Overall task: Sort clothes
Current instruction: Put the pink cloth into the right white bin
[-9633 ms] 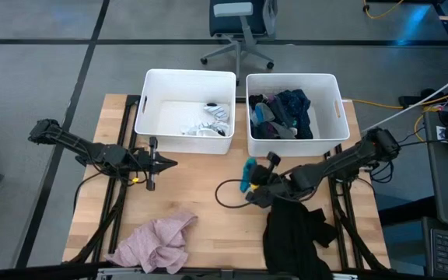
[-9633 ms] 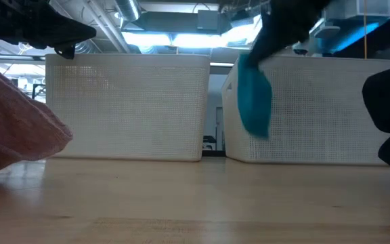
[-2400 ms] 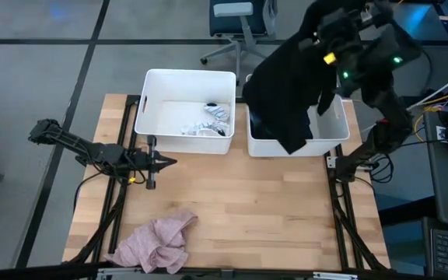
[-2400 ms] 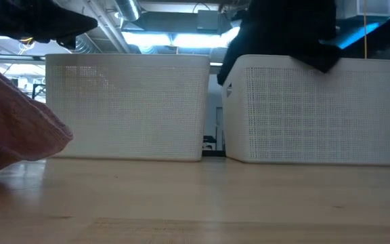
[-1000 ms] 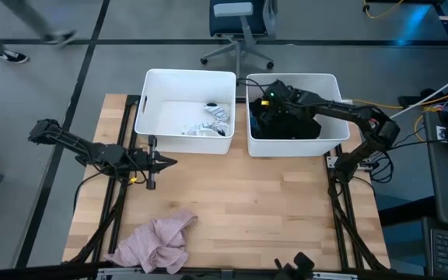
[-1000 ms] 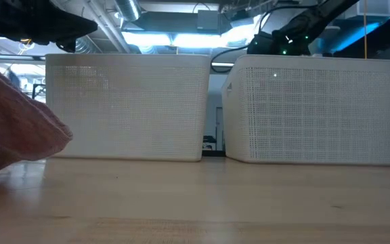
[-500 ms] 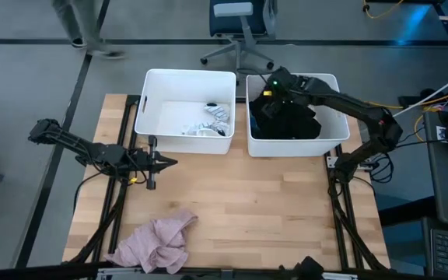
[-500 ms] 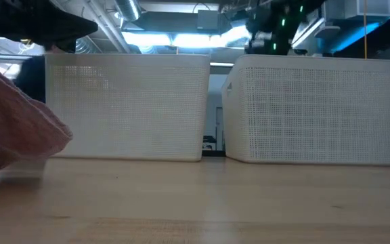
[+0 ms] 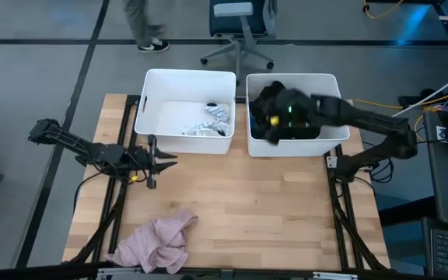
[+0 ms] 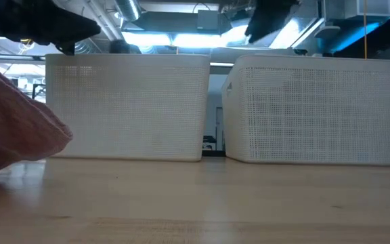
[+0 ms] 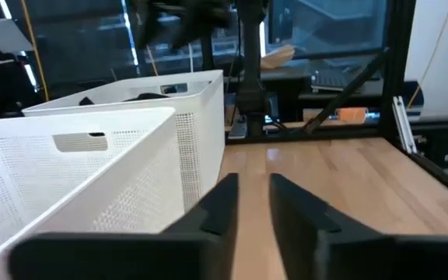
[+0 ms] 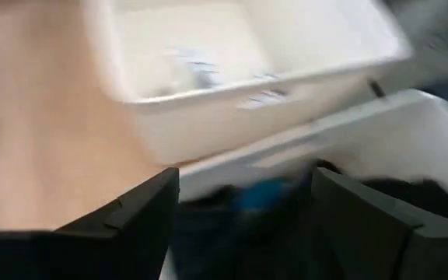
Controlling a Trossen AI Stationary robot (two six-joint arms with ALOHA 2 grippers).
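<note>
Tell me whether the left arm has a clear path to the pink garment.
Probably yes. The left gripper hovers over bare wood, and the pink garment lies alone near the table's front edge with nothing between them.

A rectangular light wooden table carries two white rectangular plastic tubs side by side along its twelve o'clock edge: the left tub toward eleven, the right tub toward one. A crumpled pink fabric garment lies at seven o'clock.
</note>
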